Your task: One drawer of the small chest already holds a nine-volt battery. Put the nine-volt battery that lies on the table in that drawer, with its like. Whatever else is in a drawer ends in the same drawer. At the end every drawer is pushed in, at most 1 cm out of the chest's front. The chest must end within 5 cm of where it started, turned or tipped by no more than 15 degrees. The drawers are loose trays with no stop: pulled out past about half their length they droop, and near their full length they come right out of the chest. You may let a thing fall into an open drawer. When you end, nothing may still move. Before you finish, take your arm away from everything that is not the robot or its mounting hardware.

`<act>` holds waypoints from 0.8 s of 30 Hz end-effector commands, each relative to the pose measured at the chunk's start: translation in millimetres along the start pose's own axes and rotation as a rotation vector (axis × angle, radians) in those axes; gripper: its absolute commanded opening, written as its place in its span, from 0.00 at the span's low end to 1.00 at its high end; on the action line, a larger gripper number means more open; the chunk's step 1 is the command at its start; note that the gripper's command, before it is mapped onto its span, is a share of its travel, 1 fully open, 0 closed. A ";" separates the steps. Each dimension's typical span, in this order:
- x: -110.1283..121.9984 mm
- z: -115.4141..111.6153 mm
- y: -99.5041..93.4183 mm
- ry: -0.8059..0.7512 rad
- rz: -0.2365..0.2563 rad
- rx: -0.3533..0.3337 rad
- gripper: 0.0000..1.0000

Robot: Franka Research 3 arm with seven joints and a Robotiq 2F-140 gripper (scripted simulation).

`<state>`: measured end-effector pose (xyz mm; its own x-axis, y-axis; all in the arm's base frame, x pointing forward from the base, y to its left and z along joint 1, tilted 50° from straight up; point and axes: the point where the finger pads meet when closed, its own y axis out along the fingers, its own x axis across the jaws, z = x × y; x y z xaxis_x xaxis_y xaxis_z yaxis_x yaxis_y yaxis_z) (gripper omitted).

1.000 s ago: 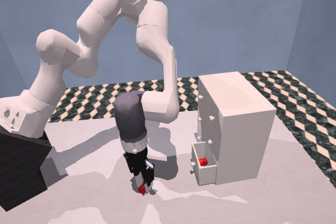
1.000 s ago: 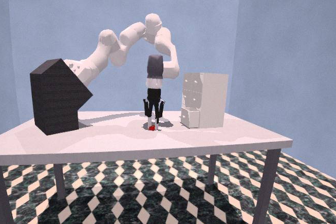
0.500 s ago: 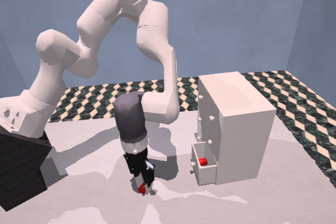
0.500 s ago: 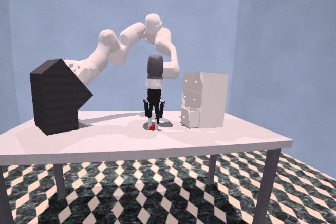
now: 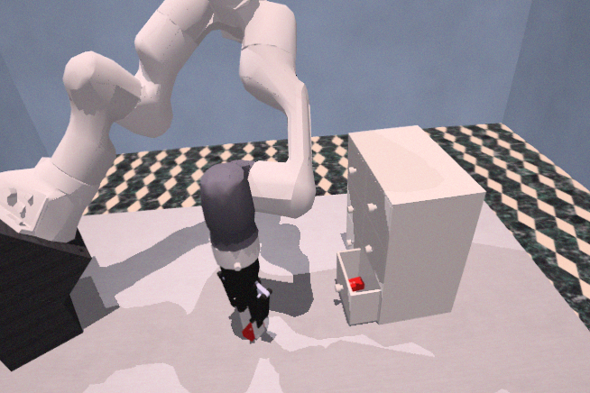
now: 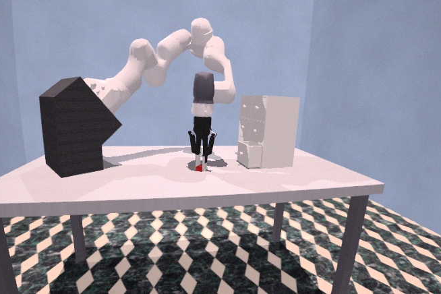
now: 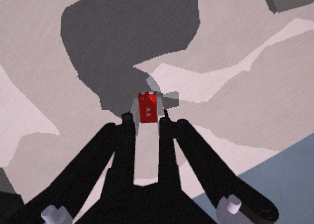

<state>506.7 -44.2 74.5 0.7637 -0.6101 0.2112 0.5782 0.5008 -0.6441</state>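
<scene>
Tool points down at pale desk, fingers clamped on red block-shaped nine-volt battery, likely across its sides for firm lift. White box-shaped bottom drawer stands open, presumably so you can drop battery beside its like.

White arm arching above the claw; dark wrist directly over it. The claw points down, its two fingers narrowly apart in a closed grip.

Bright but grainy — crisp-edged grey shadows and pale patches mark the table.
</scene>
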 end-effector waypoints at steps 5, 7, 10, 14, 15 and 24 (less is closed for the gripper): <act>0.7 0.1 0.7 -0.007 -0.001 -0.002 0.14; 0.7 0.1 0.7 -0.007 -0.001 -0.002 0.14; 0.7 0.1 0.7 -0.007 -0.001 -0.002 0.14; 0.7 0.1 0.7 -0.007 -0.001 -0.002 0.14; 0.8 0.1 0.4 -0.007 -0.001 -0.002 0.14; 0.7 0.2 -76.4 -0.007 -0.001 -0.002 0.14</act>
<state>481.3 -74.9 102.5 0.7621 -0.5962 0.2525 0.5895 0.4775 -0.6515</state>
